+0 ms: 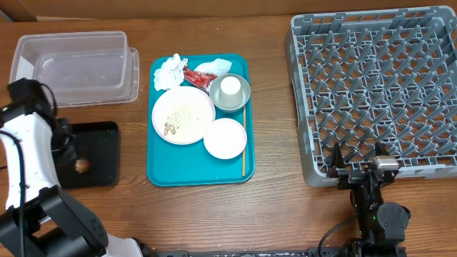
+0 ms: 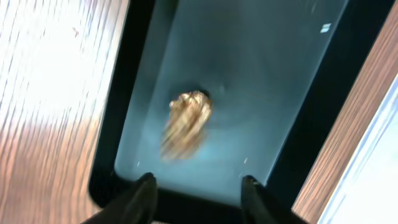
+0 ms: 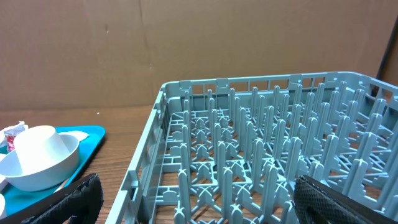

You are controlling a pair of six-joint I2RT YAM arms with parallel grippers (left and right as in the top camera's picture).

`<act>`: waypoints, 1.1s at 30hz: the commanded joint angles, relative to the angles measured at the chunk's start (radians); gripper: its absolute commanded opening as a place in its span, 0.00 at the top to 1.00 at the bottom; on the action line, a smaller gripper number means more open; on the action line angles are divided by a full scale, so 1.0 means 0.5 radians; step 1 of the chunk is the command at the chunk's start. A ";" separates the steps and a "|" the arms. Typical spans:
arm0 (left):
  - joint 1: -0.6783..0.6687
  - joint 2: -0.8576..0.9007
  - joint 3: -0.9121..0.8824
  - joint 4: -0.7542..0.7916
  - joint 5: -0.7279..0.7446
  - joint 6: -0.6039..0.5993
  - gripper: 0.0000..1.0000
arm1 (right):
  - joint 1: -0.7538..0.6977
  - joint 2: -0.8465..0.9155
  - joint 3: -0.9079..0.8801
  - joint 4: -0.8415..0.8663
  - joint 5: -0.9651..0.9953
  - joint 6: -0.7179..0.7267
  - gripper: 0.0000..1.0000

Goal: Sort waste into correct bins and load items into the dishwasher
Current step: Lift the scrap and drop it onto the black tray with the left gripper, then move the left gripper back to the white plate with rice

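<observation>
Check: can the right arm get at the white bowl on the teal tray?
Probably yes: the right gripper stands open by the dish rack's front edge, and only the rack's left front corner, table and a wooden stick lie between it and the white bowl.

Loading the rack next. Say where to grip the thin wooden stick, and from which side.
Its near end, from straight above, probably: the thin wooden stick lies flat along the teal tray's right rim, and the round white bowl crowds its middle.

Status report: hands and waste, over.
Left hand open over black tray, brown scrap inside. Right hand open by rack. Napkin, wrapper on teal tray.
</observation>
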 commanded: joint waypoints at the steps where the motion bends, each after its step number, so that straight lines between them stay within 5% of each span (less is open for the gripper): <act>1: 0.052 0.012 0.024 0.053 -0.117 0.123 0.41 | -0.005 -0.021 -0.021 0.014 -0.001 -0.007 0.00; 4: 0.059 0.012 0.024 0.050 -0.109 0.127 0.24 | -0.005 -0.021 -0.021 0.013 -0.001 -0.007 0.00; 6: 0.056 0.012 0.024 0.037 -0.048 0.199 0.00 | -0.005 -0.021 -0.021 0.013 -0.001 -0.007 0.00; 14: 0.031 0.011 0.024 0.098 0.902 1.395 0.00 | -0.005 -0.021 -0.021 0.014 -0.001 -0.007 0.00; 19: -0.158 0.011 0.024 0.133 1.278 1.946 0.00 | -0.005 -0.021 -0.021 0.013 -0.001 -0.007 0.00; 33: -1.002 0.012 0.024 0.447 0.988 2.029 0.00 | -0.005 -0.021 -0.021 0.013 -0.001 -0.007 0.00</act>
